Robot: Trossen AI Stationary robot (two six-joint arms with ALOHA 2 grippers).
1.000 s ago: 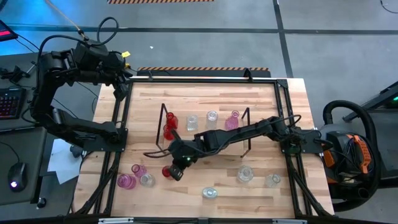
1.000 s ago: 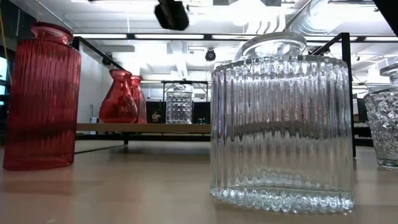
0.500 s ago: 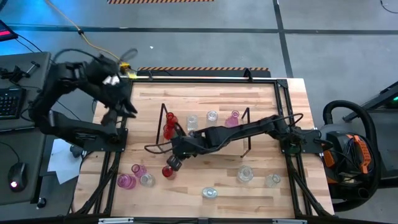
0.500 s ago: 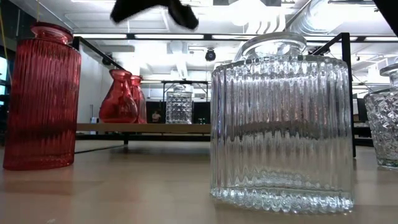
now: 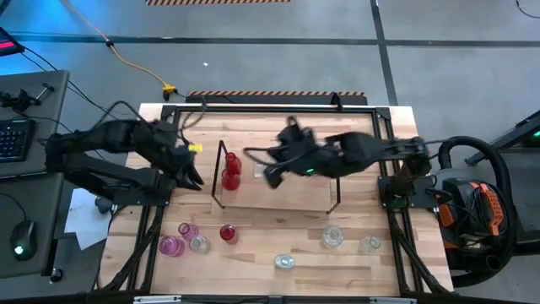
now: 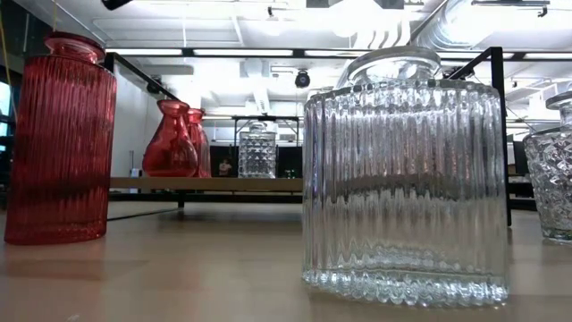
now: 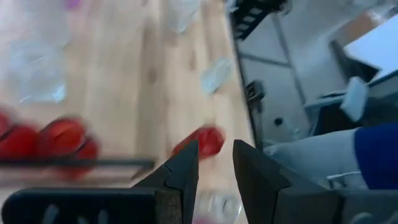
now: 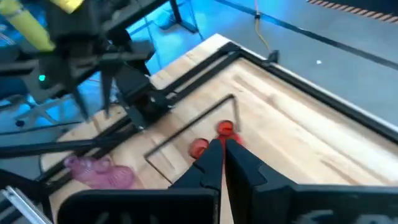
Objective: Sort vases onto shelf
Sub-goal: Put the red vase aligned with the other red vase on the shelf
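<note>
Two red vases (image 5: pixel 230 171) stand on the shelf (image 5: pixel 221 179) at its left end; one red vase (image 5: pixel 227 233), two pink and four clear ones sit on the table's (image 5: pixel 278 230) near half. My left gripper (image 5: pixel 193 181) hangs just left of the shelf, fingers parted, holding nothing. My right gripper (image 5: pixel 272 176) hangs over the shelf's middle, clenched and empty.

Grey concrete floor (image 5: pixel 278 59) w/ hazard-stripe tape (image 5: pixel 219 2) at far edge — keyboard (image 5: pixel 12 139) and mouse (image 5: pixel 19 250) on a side desk. White ceiling (image 6: pixel 295 72), strip lights (image 6: pixel 223 52), ducts overhead.
</note>
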